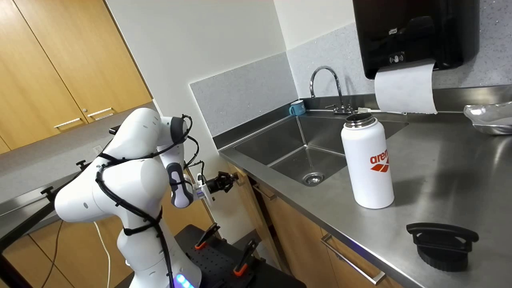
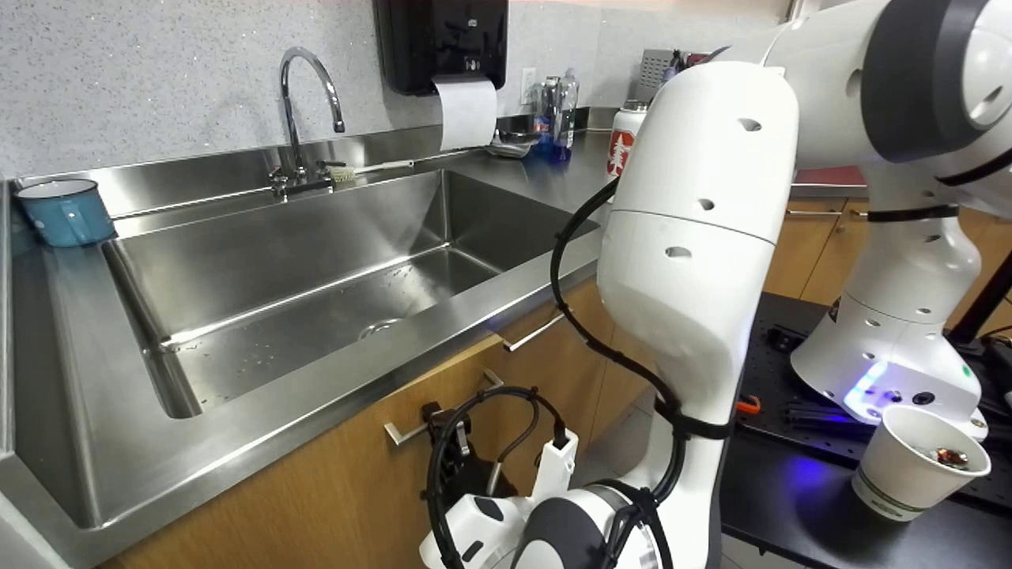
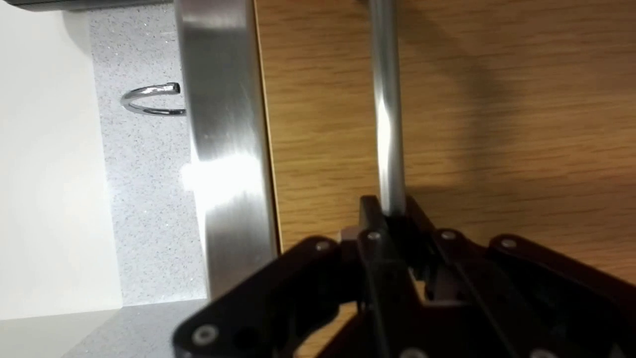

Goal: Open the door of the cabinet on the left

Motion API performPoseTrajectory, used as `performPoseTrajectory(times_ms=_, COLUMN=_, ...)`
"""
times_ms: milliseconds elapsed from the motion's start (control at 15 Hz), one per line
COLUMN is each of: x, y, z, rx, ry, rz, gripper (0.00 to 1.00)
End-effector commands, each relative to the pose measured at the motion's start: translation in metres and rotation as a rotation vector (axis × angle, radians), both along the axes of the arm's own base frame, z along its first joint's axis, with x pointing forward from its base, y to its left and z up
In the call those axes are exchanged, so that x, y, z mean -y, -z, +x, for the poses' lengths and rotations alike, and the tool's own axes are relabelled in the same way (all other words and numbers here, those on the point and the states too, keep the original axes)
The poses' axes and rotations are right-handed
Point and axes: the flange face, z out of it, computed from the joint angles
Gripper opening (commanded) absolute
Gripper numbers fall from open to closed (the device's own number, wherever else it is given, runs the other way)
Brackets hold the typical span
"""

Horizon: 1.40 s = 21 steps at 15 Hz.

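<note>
Gripper [image 3: 391, 209] pinches the metal handle [image 3: 388, 114]; your door [image 2: 348, 466], on the cabinet [image 1: 298, 232] under the steel counter [image 1: 432, 152], looks ajar. Pull straight rather than along its swing arc and that smooth handle could twist in your grip or slip out.

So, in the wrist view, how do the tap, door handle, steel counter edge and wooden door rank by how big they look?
1. Wooden door, spreading across the upper right
2. Steel counter edge, a broad strip
3. Door handle, a slim bar
4. Tap, smallest, though it stands farther back
</note>
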Motion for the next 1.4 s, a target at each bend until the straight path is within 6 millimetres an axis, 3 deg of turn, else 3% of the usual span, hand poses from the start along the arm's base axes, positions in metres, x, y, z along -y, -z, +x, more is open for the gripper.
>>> performPoseTrajectory(times_ms=0, x=-0.041, y=-0.014, z=-0.038, rx=-0.010, ry=0.018, rz=0.042, gripper=0.03)
performPoseTrajectory(times_ms=400, x=-0.093, y=-0.025, z=-0.077, rx=-0.101, ry=0.082, rz=0.071, gripper=0.03)
performPoseTrajectory(times_ms=800, x=-0.142, y=-0.038, z=-0.100, rx=-0.140, ry=0.104, rz=0.125, gripper=0.03)
performPoseTrajectory(times_ms=867, x=-0.146, y=-0.041, z=-0.100, rx=-0.141, ry=0.112, rz=0.145, gripper=0.28)
performPoseTrajectory(times_ms=933, x=-0.148, y=-0.043, z=-0.098, rx=-0.145, ry=0.126, rz=0.168, gripper=0.40)
performPoseTrajectory(times_ms=1333, x=-0.156, y=-0.075, z=-0.093, rx=-0.285, ry=0.131, rz=0.445, gripper=0.84)
